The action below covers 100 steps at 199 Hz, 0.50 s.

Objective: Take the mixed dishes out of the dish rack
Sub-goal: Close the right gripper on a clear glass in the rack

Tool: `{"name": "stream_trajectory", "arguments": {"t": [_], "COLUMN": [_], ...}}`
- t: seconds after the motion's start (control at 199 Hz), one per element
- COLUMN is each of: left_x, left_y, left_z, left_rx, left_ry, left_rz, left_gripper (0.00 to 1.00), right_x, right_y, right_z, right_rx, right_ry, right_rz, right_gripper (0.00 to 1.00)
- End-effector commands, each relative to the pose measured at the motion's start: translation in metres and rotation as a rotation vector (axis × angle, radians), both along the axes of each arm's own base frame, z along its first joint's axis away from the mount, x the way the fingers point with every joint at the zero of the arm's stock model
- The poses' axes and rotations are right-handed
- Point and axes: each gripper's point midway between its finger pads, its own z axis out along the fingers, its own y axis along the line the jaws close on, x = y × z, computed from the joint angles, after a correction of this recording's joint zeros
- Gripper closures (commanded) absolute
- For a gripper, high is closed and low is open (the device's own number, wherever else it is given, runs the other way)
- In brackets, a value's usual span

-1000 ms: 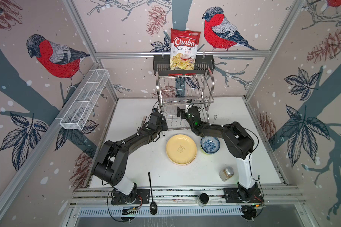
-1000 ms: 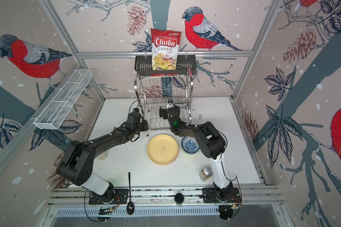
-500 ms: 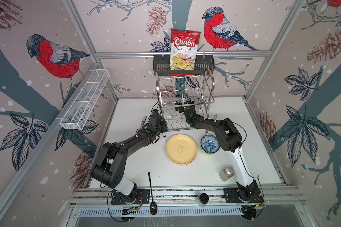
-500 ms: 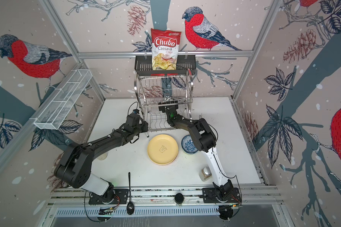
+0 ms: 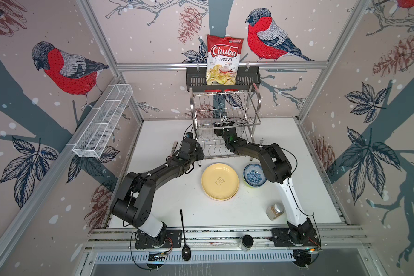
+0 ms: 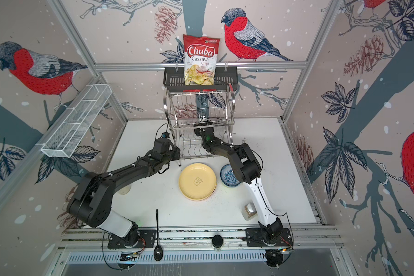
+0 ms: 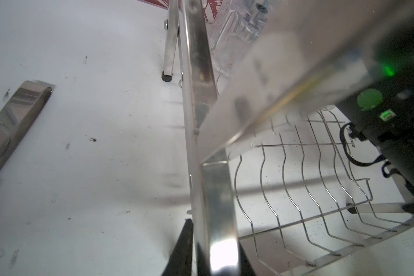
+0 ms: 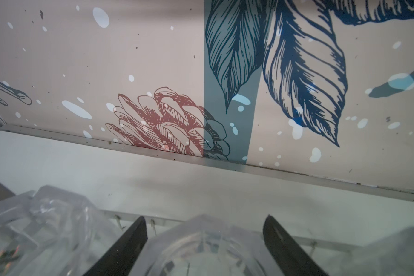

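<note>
Tumbler (image 8: 201, 246) sits between the fingers of our right claw (image 8: 204, 217) — gripped or not, we cannot tell; beyond it white tabletop (image 8: 201, 188), then the leaf-papered wall (image 8: 81, 59). Our left claw (image 7: 214, 239) clamps the dish rack (image 7: 198, 95) by its frame, scuffed tabletop just beside.

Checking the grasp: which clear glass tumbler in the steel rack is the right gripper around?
The middle clear tumbler, between the right gripper's black fingers; the neighbouring tumbler sits outside them.
</note>
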Motion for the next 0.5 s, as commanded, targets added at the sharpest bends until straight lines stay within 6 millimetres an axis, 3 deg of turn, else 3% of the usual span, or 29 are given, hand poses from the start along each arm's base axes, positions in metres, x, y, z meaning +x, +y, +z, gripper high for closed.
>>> {"name": "stream_trajectory", "arguments": {"t": [0.0, 0.08, 0.496], "left_x": [-0.009, -0.007, -0.005], "left_y": [-0.007, -0.006, 0.004], "left_z": [-0.014, -0.013, -0.019], "left_rx": [-0.045, -0.041, 0.008], "left_ry": [0.075, 0.069, 0.074], "left_rz": [-0.019, -0.010, 0.032], "left_gripper": [0.94, 0.94, 0.94], "right_x": [-0.018, -0.031, -0.098], "right_y": [0.000, -0.002, 0.005], "right_z": [-0.007, -0.004, 0.010], "right_rx": [0.002, 0.021, 0.165], "right_ry": [0.044, 0.055, 0.151], "right_rz": [0.009, 0.014, 0.082], "right_gripper": [0.63, 0.68, 0.77]}}
